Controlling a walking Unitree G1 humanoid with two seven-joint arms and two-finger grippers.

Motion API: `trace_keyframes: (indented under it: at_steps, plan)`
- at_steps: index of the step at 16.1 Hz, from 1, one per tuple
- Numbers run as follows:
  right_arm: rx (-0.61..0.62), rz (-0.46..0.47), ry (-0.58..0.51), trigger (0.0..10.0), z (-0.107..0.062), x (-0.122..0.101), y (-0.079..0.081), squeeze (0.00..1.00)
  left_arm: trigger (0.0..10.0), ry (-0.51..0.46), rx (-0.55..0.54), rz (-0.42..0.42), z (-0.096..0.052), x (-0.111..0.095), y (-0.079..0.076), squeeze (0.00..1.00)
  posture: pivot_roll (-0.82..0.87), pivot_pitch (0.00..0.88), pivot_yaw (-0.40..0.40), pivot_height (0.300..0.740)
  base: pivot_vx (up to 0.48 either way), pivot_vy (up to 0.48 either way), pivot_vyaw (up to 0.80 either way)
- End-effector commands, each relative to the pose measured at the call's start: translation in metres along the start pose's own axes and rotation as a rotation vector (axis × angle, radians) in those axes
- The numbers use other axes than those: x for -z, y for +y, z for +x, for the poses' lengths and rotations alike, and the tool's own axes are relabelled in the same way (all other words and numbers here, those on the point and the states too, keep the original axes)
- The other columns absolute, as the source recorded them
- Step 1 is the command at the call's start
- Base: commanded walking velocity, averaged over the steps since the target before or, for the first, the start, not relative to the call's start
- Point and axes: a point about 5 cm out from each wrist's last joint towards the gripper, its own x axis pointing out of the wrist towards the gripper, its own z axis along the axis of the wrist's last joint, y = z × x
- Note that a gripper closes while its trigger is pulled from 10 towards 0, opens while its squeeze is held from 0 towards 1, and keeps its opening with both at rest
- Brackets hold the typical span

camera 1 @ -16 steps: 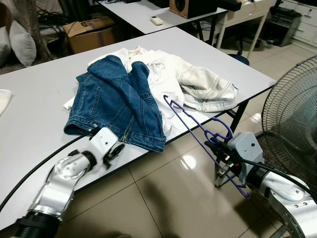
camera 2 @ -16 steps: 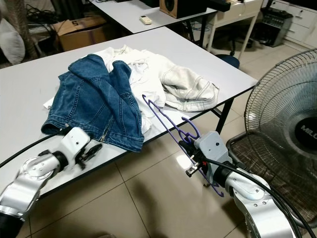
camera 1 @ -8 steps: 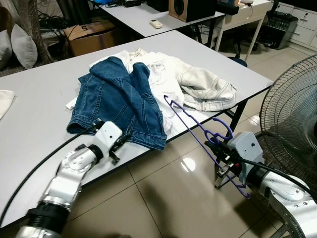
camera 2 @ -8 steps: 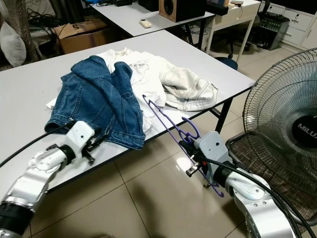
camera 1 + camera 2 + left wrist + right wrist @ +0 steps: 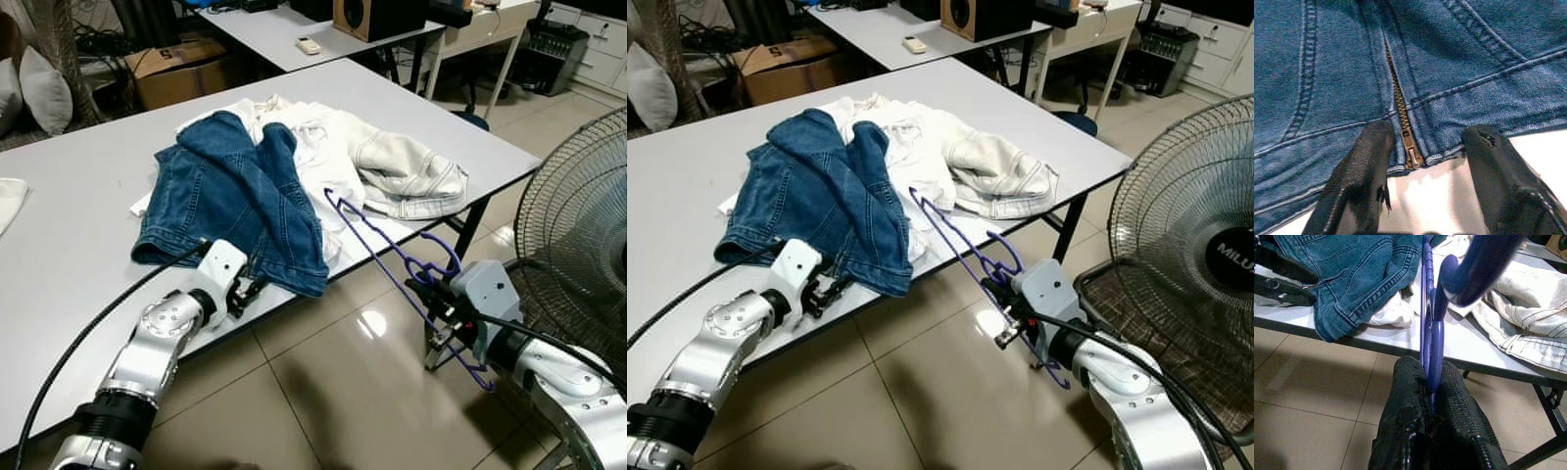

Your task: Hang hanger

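Left claw poised at the denim hem, right claw carrying the hanger off the desk edge.

The left claw (image 5: 1415,196) stands with fingers apart, the denim jacket (image 5: 235,201) hem and zipper pull (image 5: 1411,152) lying between them on the desk (image 5: 69,245). The right claw (image 5: 1430,396) is clamped on the purple hanger (image 5: 392,259), whose far tip reaches toward the white garment (image 5: 392,166) beyond it. Likely slips: pinching only the zipper, dragging both garments together, or the hanger snagging cloth.

Silver jointed arms (image 5: 147,352), black cables (image 5: 78,338), textured black fingers (image 5: 1459,416).
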Motion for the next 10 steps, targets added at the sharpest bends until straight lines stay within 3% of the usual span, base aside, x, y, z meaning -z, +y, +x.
trace_keyframes:
  at_steps: [1,7,8,10]
  plan:
    - [-0.004,-0.018,-0.010,10.0,0.000,-0.004,0.001,0.00,10.0,0.049,-0.042,0.033,-0.001,0.005,0.007,0.00,-0.22,0.004,0.068,0.740,0.000,0.000,0.00]
    - [-0.020,-0.023,-0.006,10.0,0.000,-0.002,0.001,0.00,10.0,0.065,-0.050,-0.015,0.005,0.007,0.003,0.00,-0.23,0.000,0.064,0.740,0.000,0.000,0.00]
    - [-0.022,-0.025,-0.004,10.0,0.000,0.000,0.001,0.00,0.0,0.074,-0.027,-0.013,0.006,0.009,0.001,0.00,-0.23,0.000,0.064,0.740,0.000,0.000,0.00]
    - [-0.021,-0.027,-0.001,10.0,-0.001,0.002,0.000,0.00,0.0,0.090,0.008,-0.005,0.005,0.012,-0.004,0.00,-0.23,0.000,0.065,0.740,0.000,0.000,0.00]
